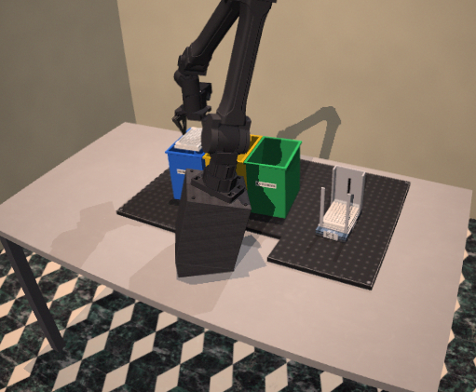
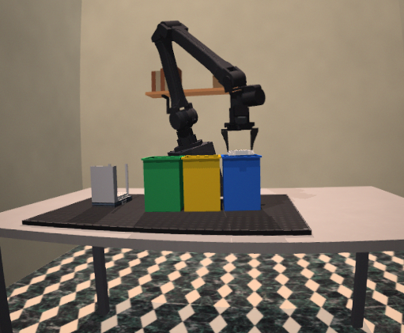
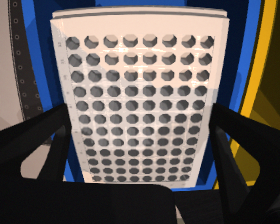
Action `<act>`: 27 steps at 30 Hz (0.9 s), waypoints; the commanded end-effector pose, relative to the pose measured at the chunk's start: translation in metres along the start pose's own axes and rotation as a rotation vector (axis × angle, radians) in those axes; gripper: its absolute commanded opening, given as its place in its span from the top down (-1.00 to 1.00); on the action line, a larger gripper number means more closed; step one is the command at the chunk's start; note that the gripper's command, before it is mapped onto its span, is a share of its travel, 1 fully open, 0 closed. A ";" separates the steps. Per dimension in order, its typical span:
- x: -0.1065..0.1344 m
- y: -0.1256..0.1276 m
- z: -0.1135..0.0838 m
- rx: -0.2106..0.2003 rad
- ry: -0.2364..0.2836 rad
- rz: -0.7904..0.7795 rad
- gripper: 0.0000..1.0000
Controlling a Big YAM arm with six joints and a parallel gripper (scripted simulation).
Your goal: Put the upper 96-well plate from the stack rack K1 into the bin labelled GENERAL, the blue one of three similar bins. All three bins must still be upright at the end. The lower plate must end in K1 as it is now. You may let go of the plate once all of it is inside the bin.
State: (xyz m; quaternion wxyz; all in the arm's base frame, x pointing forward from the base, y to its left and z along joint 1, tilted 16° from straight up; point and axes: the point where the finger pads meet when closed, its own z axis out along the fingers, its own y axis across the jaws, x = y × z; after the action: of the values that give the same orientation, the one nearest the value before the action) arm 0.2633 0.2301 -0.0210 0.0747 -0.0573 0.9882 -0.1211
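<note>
Wrist view shows my end effector (image 3: 140, 143) clamped on the white plate (image 3: 139, 91), which tips over the blue bin's (image 3: 240, 10) mouth near the bench's (image 1: 92, 159) back left corner, so it can drop inside. I see the other plate (image 1: 341, 215) resting in its rack (image 1: 348, 182).

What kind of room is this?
Probably a lab workbench: a robot arm lowers a 96-well plate held in its tool toward sorting bins, near stack rack K1.
</note>
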 end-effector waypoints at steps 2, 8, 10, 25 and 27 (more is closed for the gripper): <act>-0.004 -0.004 0.004 0.000 -0.002 0.008 1.00; -0.002 -0.004 0.009 0.006 0.004 0.002 1.00; -0.006 -0.002 0.009 0.001 -0.001 0.005 1.00; -0.002 -0.004 0.019 0.006 0.004 0.003 1.00; -0.002 -0.004 0.021 0.006 0.004 0.003 1.00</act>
State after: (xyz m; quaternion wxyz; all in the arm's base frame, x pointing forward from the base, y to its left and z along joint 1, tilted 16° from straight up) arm 0.2651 0.2274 -0.0314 0.0760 -0.0577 0.9882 -0.1197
